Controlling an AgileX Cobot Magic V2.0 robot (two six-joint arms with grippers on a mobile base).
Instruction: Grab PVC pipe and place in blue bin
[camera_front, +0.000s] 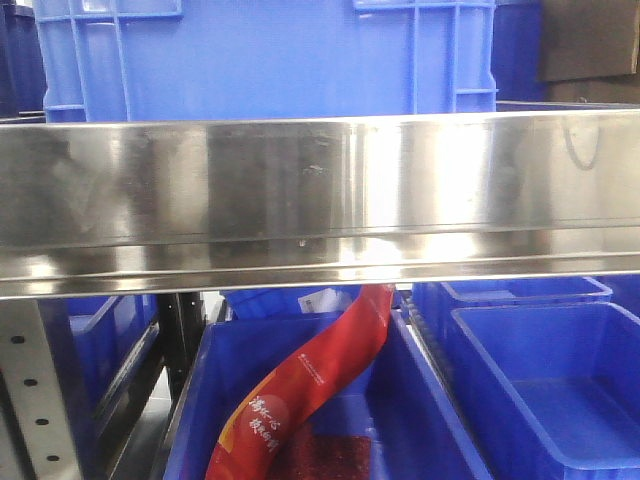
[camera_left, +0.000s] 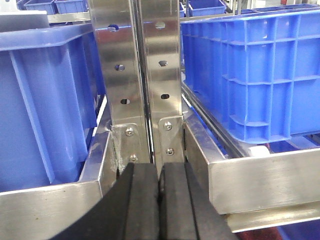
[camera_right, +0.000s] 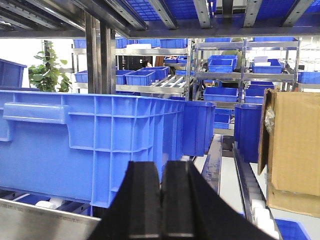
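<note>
The PVC pipe is out of view in all three views. A blue bin (camera_front: 300, 440) below the steel shelf rail holds a red packet (camera_front: 320, 380). Another blue bin (camera_front: 560, 390) to its right shows nothing inside. My left gripper (camera_left: 159, 167) is shut with nothing between its black fingers, close to a steel shelf upright (camera_left: 142, 75). With its black fingers pressed together on nothing, my right gripper (camera_right: 162, 167) is shut too, in front of a large blue crate (camera_right: 90, 145). Neither gripper shows in the front view.
A broad steel shelf rail (camera_front: 320, 200) crosses the front view, with a blue crate (camera_front: 270, 55) on top. Blue crates (camera_left: 250, 70) flank the steel upright in the left wrist view. A cardboard box (camera_right: 292, 150) stands right of the right gripper on a roller track (camera_right: 250, 190).
</note>
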